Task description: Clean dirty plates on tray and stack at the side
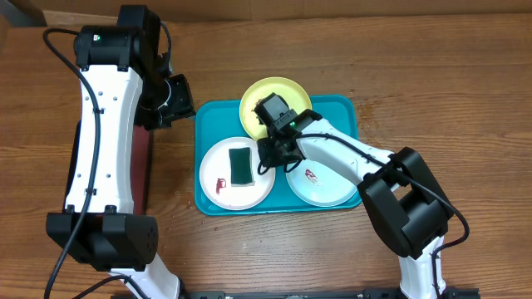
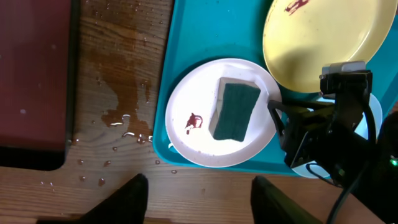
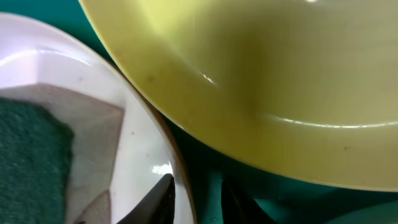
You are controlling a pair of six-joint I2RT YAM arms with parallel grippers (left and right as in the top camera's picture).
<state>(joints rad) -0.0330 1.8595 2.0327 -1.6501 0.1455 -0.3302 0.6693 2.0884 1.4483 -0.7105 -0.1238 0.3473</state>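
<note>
The wooden surface (image 1: 416,50) carries a turquoise tray (image 1: 214,120) near its middle and a dark maroon tray (image 2: 34,74) beside it, not touching. Between them, water (image 2: 121,112) lies on the wood as a wet patch and scattered drops.

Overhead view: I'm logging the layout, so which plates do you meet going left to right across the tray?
White plate carrying a green sponge → yellow-green plate → pale mint plate.
</note>
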